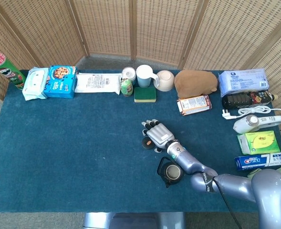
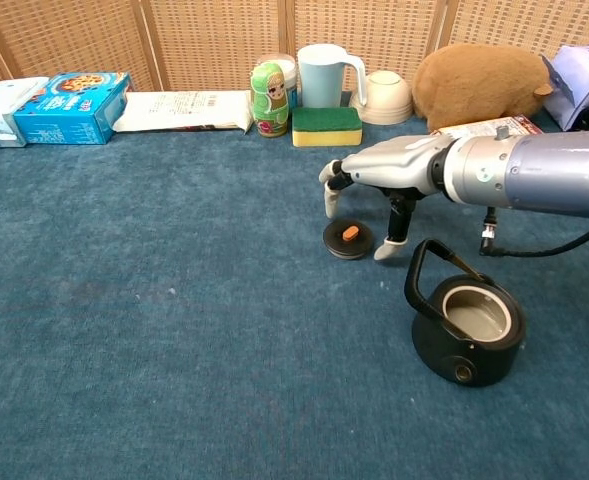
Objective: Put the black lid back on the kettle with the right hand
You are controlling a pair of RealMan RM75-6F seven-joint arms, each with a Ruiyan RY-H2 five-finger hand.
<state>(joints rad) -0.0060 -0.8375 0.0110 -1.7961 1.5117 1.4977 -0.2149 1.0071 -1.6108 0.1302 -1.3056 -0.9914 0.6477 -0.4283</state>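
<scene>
The black lid lies flat on the blue tablecloth, a short way up and to the left of the kettle, orange knob up. The right hand hovers just beside it, palm down, fingers spread and drooping; one fingertip reaches the cloth just beside the lid's kettle-facing edge. It holds nothing. The kettle stands open-mouthed, handle raised toward the hand. The left hand is out of sight.
</scene>
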